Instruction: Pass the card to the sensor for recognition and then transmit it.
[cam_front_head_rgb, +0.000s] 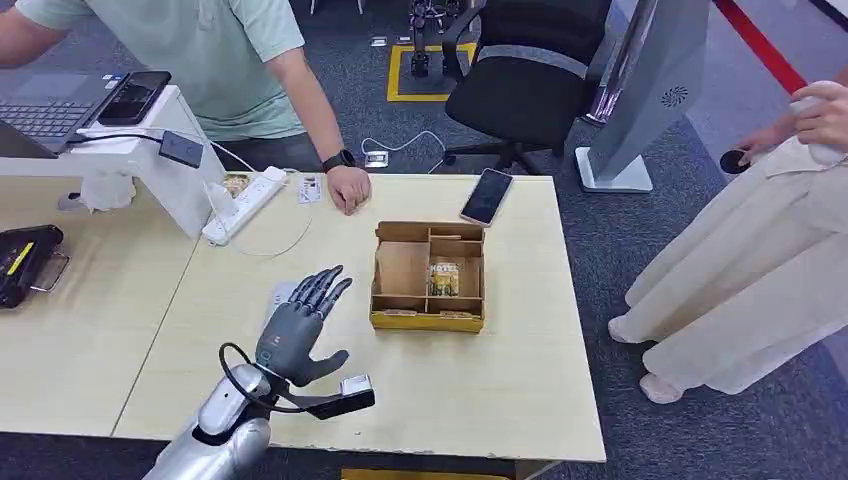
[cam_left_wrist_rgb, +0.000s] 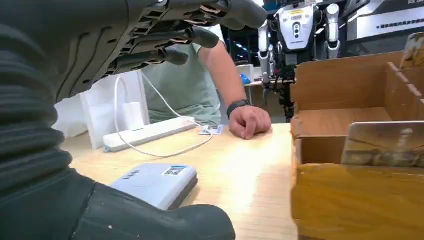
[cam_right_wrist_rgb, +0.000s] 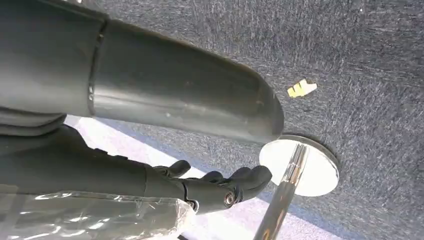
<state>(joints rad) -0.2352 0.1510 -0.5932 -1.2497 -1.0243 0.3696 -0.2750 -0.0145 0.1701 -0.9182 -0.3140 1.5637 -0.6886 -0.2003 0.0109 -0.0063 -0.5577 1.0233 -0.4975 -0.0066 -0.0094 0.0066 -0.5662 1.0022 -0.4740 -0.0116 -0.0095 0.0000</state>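
My left hand (cam_front_head_rgb: 300, 325) hovers over the table with its fingers stretched out and apart, holding nothing. Just beneath its fingers (cam_left_wrist_rgb: 190, 37) lies the flat grey-white sensor pad (cam_left_wrist_rgb: 155, 182), partly hidden under the hand (cam_front_head_rgb: 281, 293). To the right stands a cardboard box (cam_front_head_rgb: 402, 268) with several compartments. A printed card (cam_front_head_rgb: 443, 278) stands in its middle compartment, and another card in the front compartment shows close by in the left wrist view. My right hand (cam_right_wrist_rgb: 220, 182) hangs over the carpet with loosely bent fingers and nothing in it.
A person across the table rests a fist (cam_front_head_rgb: 348, 188) on the far edge, beside a small card (cam_front_head_rgb: 310, 188). A white power strip (cam_front_head_rgb: 245, 205) with a cable, a phone (cam_front_head_rgb: 486, 196) and a laptop stand (cam_front_head_rgb: 150, 150) lie at the back. Another person (cam_front_head_rgb: 760, 250) stands at the right.
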